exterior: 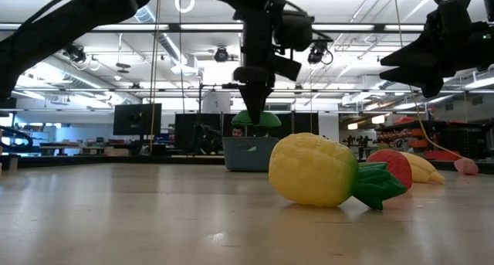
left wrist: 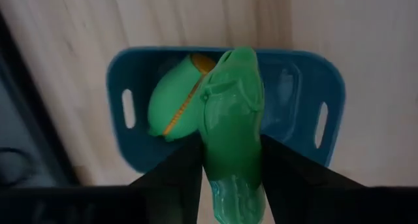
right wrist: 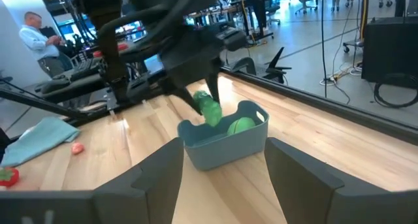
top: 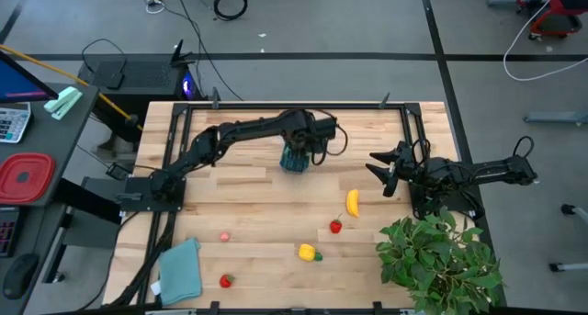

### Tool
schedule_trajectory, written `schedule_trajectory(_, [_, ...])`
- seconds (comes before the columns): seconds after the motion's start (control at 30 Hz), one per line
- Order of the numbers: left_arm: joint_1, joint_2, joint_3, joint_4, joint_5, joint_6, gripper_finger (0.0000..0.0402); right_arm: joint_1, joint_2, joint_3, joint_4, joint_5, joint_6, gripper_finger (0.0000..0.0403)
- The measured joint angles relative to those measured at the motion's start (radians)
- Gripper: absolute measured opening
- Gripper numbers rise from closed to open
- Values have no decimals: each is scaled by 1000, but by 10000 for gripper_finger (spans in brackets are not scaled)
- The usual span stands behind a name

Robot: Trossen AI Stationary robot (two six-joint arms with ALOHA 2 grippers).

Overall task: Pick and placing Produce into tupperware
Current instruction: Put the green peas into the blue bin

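Observation:
My left gripper (left wrist: 230, 145) is shut on a green cucumber-like piece (left wrist: 234, 100) straight above the teal-blue tub (left wrist: 287, 87), which stands on the table's far middle (top: 296, 161). A rounded green piece with a yellow rim (left wrist: 173, 103) lies inside the tub. The yellow banana (top: 352, 202), a red strawberry (top: 336, 227), the yellow-and-green piece (top: 310, 253), another strawberry (top: 226, 280) and a small pink piece (top: 224, 236) lie on the table. My right gripper (right wrist: 222, 178) waits open at the table's right (top: 386, 173), facing the tub. My left gripper pinches the cucumber-like piece between its two fingers (left wrist: 179, 168), coming from above and pointing down. The fingers sit on its upper part (left wrist: 232, 162). Its free end (right wrist: 210, 113) hangs slanting below the fingers over the tub's opening, clear of the table.
A flat teal cloth (top: 179, 269) lies at the near left corner and a leafy potted plant (top: 441, 260) fills the near right corner. Bare wooden tabletop (top: 248, 205) stretches between the tub and the scattered pieces. A red container (top: 26, 177) sits off the table at left.

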Motion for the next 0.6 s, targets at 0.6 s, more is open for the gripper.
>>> schedule_trajectory(0.6, [-19, 3, -252, 71, 26, -8, 183, 0, 0, 0, -5, -20, 9, 224])
